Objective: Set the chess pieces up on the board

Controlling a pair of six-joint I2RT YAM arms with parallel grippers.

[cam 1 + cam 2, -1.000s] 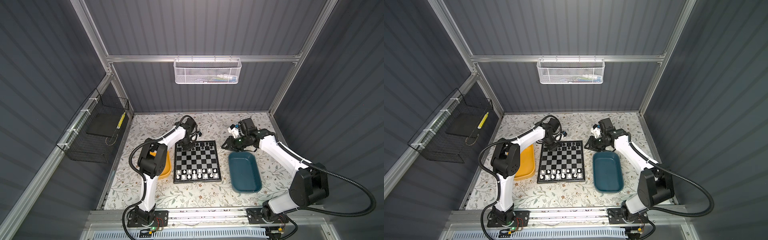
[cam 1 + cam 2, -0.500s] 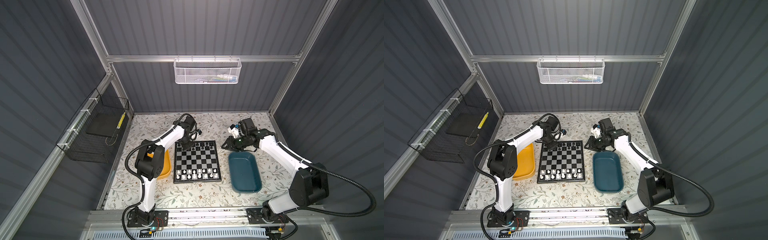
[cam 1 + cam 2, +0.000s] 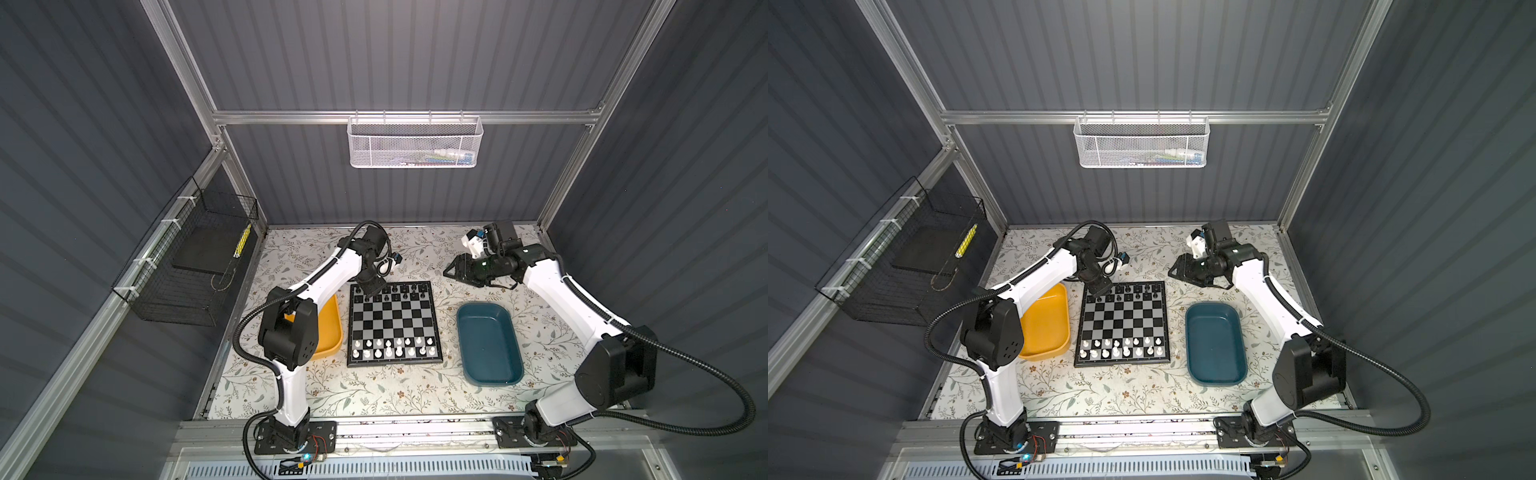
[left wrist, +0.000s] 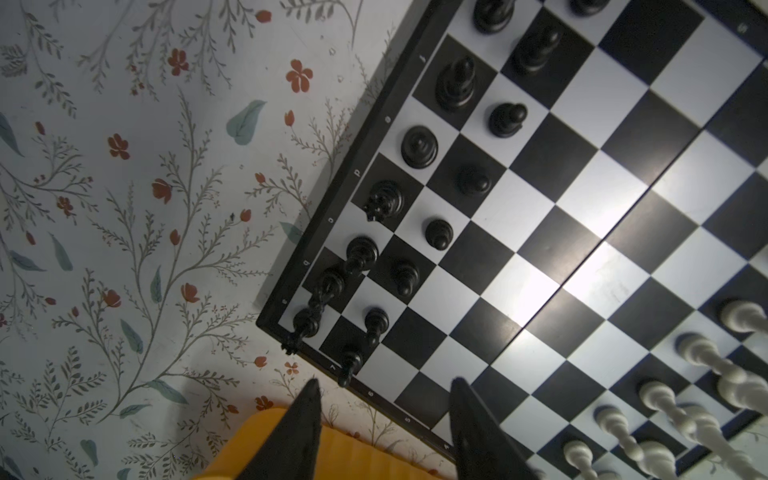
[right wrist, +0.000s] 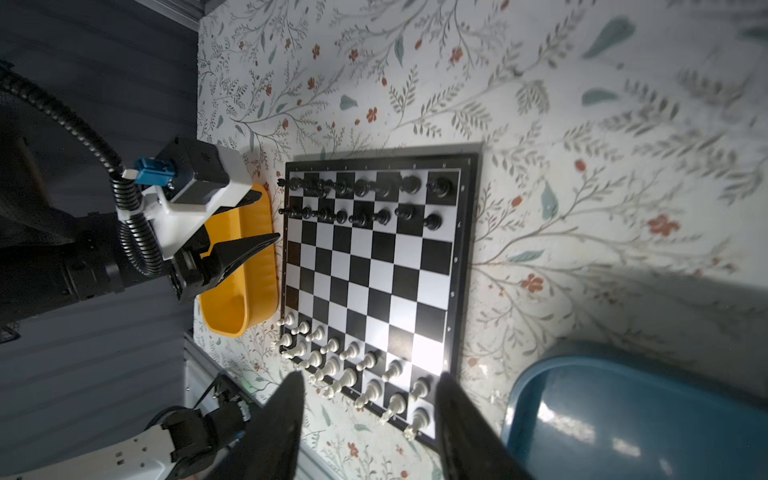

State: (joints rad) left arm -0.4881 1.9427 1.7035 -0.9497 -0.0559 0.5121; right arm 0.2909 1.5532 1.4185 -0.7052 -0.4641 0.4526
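White flowered tabletop (image 3: pixel 374 390) is spread beneath both arms; on it the board (image 3: pixel 392 320) is laid, one far corner directly under the left gripper (image 4: pixel 385 382), the whole of it ahead of and below the right gripper (image 5: pixel 370 374), which is held off to the side. A teal tray (image 3: pixel 488 340) is seen beside the right gripper and a yellow tray (image 3: pixel 330 332) behind the left fingertips; nothing can be made out in either. Both grippers are seen with jaws apart and nothing between them. The black chess pieces (image 4: pixel 419 145) are ranked in two rows along the board edge nearest the left gripper, the white chess pieces (image 3: pixel 395 352) along the edge farthest from it; whether any square is unfilled cannot be told. The chief danger is judged to lie at the left gripper, where a corner pawn (image 4: pixel 351 361) stands just ahead of one fingertip (image 4: pixel 309 407). Should the arm be lowered rather than lifted, that pawn could be clipped; the pieces being light and closely packed, neighbours could be felled with it. Were the rim struck, the board might be slid and every row disturbed.
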